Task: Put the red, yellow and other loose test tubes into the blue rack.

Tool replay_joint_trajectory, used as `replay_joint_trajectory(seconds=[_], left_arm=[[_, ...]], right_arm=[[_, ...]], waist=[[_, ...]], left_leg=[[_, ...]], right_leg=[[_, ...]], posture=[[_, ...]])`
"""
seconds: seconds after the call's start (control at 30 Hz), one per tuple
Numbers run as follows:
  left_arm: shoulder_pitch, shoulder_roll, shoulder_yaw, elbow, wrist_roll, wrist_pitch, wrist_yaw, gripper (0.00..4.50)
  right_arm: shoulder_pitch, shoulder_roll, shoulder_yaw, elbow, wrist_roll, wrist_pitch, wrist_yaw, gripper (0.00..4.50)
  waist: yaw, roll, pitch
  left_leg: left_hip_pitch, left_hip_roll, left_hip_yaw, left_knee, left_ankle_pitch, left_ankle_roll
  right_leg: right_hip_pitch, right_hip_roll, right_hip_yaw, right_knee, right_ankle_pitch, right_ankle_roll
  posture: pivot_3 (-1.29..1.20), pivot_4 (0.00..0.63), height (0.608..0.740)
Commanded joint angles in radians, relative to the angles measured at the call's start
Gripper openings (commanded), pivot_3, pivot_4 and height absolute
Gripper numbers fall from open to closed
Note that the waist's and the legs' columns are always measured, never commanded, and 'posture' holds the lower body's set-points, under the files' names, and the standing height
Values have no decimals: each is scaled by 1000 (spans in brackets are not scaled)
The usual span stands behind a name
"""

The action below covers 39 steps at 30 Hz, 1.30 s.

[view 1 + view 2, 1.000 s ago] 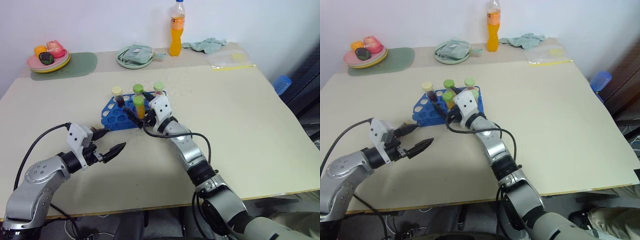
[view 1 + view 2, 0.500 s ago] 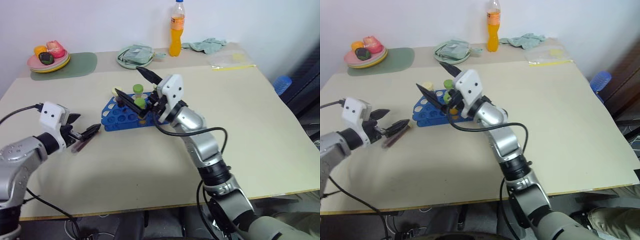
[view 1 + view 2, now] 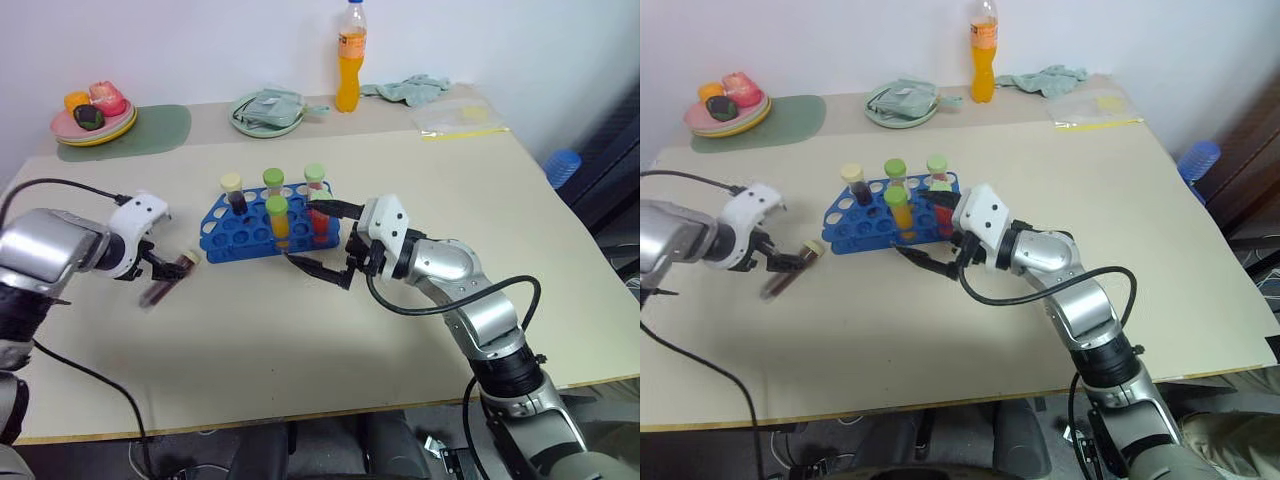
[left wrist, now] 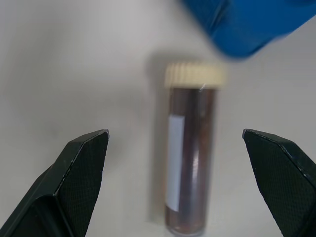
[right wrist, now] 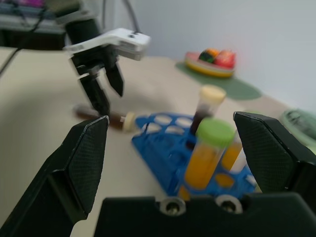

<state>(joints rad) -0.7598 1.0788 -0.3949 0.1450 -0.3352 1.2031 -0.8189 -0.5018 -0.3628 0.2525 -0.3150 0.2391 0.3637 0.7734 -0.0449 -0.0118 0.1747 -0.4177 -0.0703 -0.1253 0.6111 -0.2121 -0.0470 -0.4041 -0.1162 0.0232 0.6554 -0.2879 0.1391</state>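
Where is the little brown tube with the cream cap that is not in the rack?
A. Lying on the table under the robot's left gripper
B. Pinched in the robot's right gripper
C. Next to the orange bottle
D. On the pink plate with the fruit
A: the loose brown tube lies flat on the table, between the open fingers of the left gripper, just beside the blue rack.

Along the far edge of your table (image 3: 420, 330): plates (image 3: 95, 125) of toy food on a green mat (image 3: 160, 128), a green dish (image 3: 268, 112), an orange bottle (image 3: 352, 58), a crumpled cloth (image 3: 408, 90), and a clear bag (image 3: 462, 118).
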Motion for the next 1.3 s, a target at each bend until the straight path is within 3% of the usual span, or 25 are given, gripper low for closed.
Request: replay_joint_trajectory(seconds=[0.03,0.07,0.17,0.33,0.37,0.43,0.57,0.63,0.7,0.8,0.87,0.97,1.1,1.3], left_arm=[[-66,-21,-83,86,95,-56,-64,4500],[-75,-29,-102,106,115,-70,-81,4500],[-91,-41,-120,134,147,-89,-127,3591],[-84,-37,-94,155,179,-104,-165,1015],[-82,-32,-74,162,179,-102,-162,748],[-84,-25,-13,181,168,-90,-149,744],[-59,-57,250,207,112,-181,-38,744],[51,-133,515,92,92,-510,121,744],[174,-248,720,-67,71,-705,250,744],[266,-447,849,-309,-101,-666,317,744],[307,-567,844,-445,-152,-662,387,744],[443,-685,648,-587,10,-819,444,744],[509,-838,514,-576,164,-954,598,744],[561,-910,440,-508,323,-1046,723,744]], right_arm=[[1,-1,5,-59,2,-4,-5,4478],[5,-1,7,-63,-3,-3,-9,4478],[20,-7,10,-77,-10,-2,-19,4500],[49,-33,17,-107,0,35,-3,4500],[52,-39,18,-111,3,41,4,4500],[55,-44,19,-114,3,45,10,4500],[60,-47,16,-108,1,40,15,4500],[67,-48,17,-98,-3,33,17,4500],[81,-48,18,-80,-14,20,14,4500],[109,-53,12,-63,-30,6,2,4500],[124,-56,6,-56,-36,2,-4,4500],[140,-58,-4,-36,-48,-5,-19,4500],[152,-64,-7,-17,-62,-22,-26,4500],[173,-73,-14,-16,-82,-33,-43,4500]], waist=[[1,-1,0],[1,-1,0],[1,-1,0],[1,-1,0],[1,-1,0],[-1,-2,0],[0,-2,0],[1,-2,0],[5,-2,-1],[13,-4,-2],[29,-5,-2],[32,-5,-3],[34,-5,-3],[31,-5,-3]], left_leg=[[-1,0,0,1,0,0],[-1,0,0,2,0,0],[-2,0,0,2,0,0],[-2,0,-1,2,0,0],[-2,0,-1,2,0,0],[-2,0,-1,2,0,0],[-2,0,-3,2,0,0],[-2,0,-5,2,0,0],[-2,0,-5,3,0,0],[-4,0,-6,4,3,-4],[-5,-1,-6,5,2,-3],[-5,-1,-5,6,0,-1],[-3,-2,-3,6,0,-1],[-2,-2,-1,5,0,0]], right_leg=[[0,0,0,0,0,0],[0,0,0,0,0,0],[-1,0,0,0,0,0],[0,0,0,1,0,0],[0,0,0,1,0,0],[0,0,0,1,0,0],[-2,0,-1,2,0,0],[-1,-1,0,1,0,0],[-1,-3,0,1,0,0],[-1,-4,-1,0,0,0],[-1,-4,-1,-1,0,0],[0,-4,0,-1,1,1],[1,-3,0,-1,1,1],[1,-3,0,-1,1,1]], posture=[[0,150,740],[0,150,740],[0,150,740],[0,150,740],[0,150,740],[0,150,740],[0,150,740],[0,150,740],[0,150,740],[0,150,740],[0,150,740],[0,150,740],[0,150,740],[0,150,740]])
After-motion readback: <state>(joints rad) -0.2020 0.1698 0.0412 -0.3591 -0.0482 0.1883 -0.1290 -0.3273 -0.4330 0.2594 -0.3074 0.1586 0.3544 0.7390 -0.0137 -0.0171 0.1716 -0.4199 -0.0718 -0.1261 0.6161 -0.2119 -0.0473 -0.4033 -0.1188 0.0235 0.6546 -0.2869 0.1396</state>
